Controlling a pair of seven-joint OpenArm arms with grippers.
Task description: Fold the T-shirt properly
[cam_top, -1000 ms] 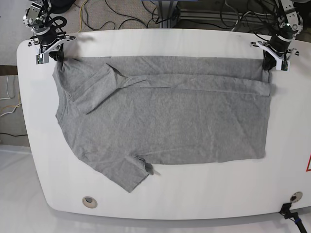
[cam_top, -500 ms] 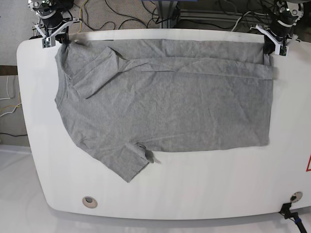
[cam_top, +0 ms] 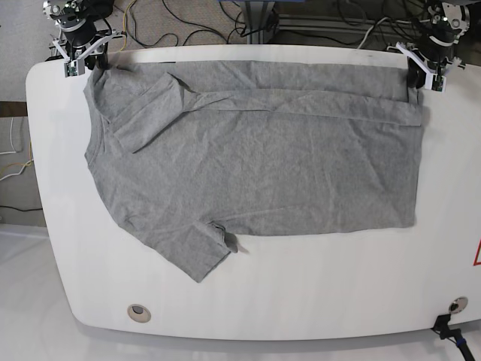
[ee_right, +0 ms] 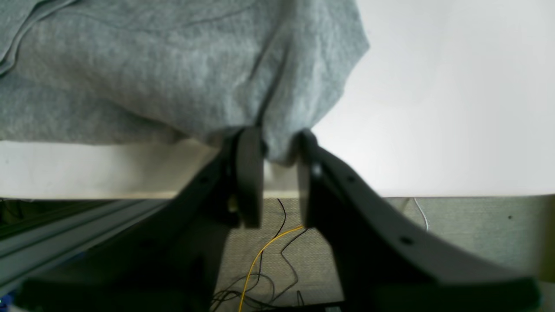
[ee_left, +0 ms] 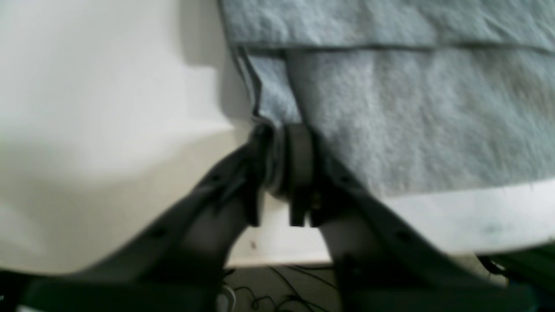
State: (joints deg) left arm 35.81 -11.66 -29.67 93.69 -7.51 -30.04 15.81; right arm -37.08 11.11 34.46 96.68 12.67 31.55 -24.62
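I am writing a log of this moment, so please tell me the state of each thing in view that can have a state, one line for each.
T-shirt: lying flat, far strip folded over, one far corner gripped, the other being let go.
Left gripper: shut on the hem corner.
Right gripper: opening around the shoulder corner.
Near sleeve: spread out, not folded in.
Table: white, bearing the shirt.

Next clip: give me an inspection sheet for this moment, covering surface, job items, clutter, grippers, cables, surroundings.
Surface: white table, rounded corners, two round fittings near the front edge.
Job's things: grey T-shirt lying flat, far strip and one sleeve folded over.
Clutter: nothing seen.
Grippers: left gripper shut on the T-shirt's far corner; right gripper opening around the other far corner.
Cables: loose cables on the floor behind the table.
Surroundings: carpeted floor, metal frame beyond the far edge.
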